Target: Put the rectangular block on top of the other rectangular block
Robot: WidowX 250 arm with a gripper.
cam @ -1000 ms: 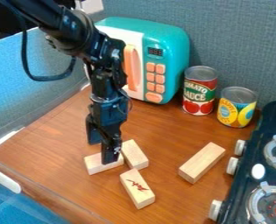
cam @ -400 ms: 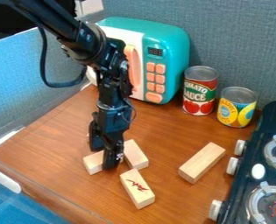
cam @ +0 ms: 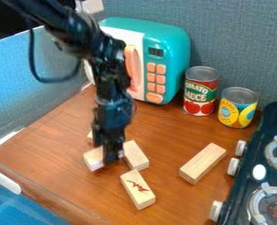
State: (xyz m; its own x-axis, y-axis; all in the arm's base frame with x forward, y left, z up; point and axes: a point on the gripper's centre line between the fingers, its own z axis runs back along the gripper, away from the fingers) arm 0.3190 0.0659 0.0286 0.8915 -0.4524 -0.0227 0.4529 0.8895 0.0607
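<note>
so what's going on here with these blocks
A robot arm has its end effector at a wooden block on the left; whether it grips it is unclear. The block with a red mark and the long block on the right lie on the table, unstacked.

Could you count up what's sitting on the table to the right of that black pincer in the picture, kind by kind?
Wooden blocks: 3
Food cans: 2
Toy microwave: 1
Toy stove, partly in view: 1
Total: 7
</note>
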